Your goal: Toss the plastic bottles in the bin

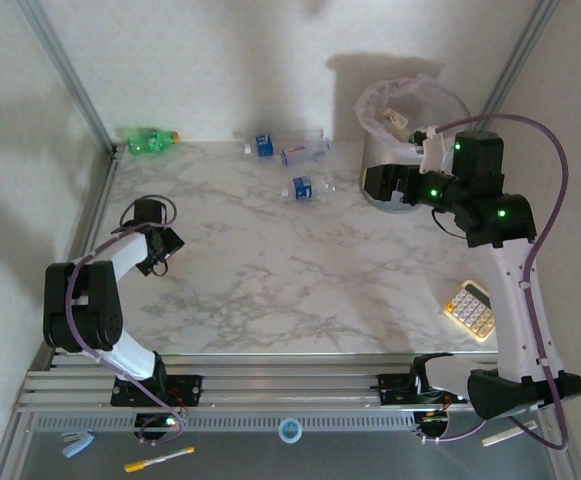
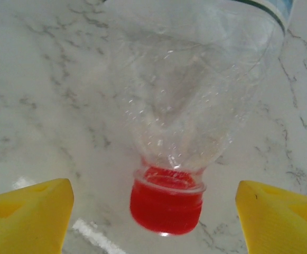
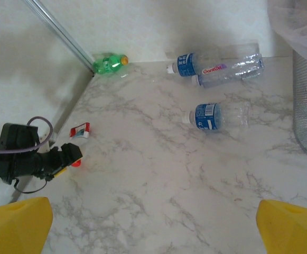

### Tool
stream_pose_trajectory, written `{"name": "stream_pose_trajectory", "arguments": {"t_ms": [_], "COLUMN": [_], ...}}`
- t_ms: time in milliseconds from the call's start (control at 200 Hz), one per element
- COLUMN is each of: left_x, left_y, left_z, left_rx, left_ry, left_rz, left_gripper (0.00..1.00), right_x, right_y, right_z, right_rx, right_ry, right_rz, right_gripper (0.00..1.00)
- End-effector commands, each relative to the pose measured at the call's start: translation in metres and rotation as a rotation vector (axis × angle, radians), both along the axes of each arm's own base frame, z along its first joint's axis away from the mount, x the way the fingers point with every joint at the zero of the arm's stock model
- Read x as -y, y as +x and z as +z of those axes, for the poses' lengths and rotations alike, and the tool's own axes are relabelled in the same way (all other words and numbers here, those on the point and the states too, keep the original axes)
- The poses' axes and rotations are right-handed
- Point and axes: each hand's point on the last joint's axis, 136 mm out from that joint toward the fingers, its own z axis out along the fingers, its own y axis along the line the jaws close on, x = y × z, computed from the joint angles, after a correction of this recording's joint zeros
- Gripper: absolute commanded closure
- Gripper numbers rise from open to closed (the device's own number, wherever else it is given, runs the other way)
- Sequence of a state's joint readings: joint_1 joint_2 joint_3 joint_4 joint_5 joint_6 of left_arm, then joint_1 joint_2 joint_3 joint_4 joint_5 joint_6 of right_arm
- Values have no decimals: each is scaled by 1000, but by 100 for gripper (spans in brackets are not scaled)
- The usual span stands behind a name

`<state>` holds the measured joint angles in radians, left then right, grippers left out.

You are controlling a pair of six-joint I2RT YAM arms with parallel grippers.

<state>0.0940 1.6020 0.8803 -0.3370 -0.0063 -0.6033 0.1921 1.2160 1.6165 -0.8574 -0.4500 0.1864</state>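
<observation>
Yellow fingers (image 2: 26, 217) of the left gripper (image 2: 154, 203) stand wide apart at the two bottom corners of the left wrist view. They are released and grasp nothing yet. Between them, low in the centre, lies the red cap (image 2: 166, 209) of a clear bottle (image 2: 190, 95), and its body runs up toward the top of the frame over the marble table (image 2: 37, 79). I judge the step in hand is to take this bottle. To do it well, the gripper should go a little forward so the fingers close on the neck or shoulder and not on the smooth cap. It should stay centred, because a round bottle rolls away easily, and close gently, since the thin plastic will give. The right gripper (image 3: 153, 233) is also spread and empty. Farther off, in the upper part of its view, lie three clear bottles (image 3: 216, 115) and one green bottle (image 3: 110, 62). The bin (image 1: 410, 110) stands at the upper right of the top view, so the bottle needs a high lift over the rim.
</observation>
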Motion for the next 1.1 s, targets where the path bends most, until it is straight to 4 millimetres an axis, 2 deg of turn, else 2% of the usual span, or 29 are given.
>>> {"name": "stream_pose_trajectory", "arguments": {"t_ms": [0,155,310,470,636,761,866,1001,1091], "left_x": [1,4,8,26,63,103,148,225,267], "left_y": [19,23,21,23,25,23,18,-9,-31], "left_z": [4,-1,3,27,67,106,151,212,242], "left_rx": [47,47,58,147,269,382,532,753,862], "left_ry": [-17,-27,-31,-36,-10,12,15,-16,-21], "left_rz": [-48,-82,-110,-179,-319,-453,-595,-852,-981], "left_gripper": [25,41,57,64,70,72,71,70,70], "right_x": [-5,-4,-3,-7,-6,-9,-14,-22,-28], "right_y": [-8,-9,-7,-3,1,2,2,2,3], "right_z": [2,-1,-3,-7,-11,-11,-14,-19,-24], "right_rx": [18,23,13,-25,-42,-53,-76,-113,-141], "right_ry": [-2,-16,-21,2,3,17,36,68,93], "right_rz": [39,37,33,35,25,35,57,89,114], "right_gripper": [1,1,1,1,1,1,1,1,1]}}
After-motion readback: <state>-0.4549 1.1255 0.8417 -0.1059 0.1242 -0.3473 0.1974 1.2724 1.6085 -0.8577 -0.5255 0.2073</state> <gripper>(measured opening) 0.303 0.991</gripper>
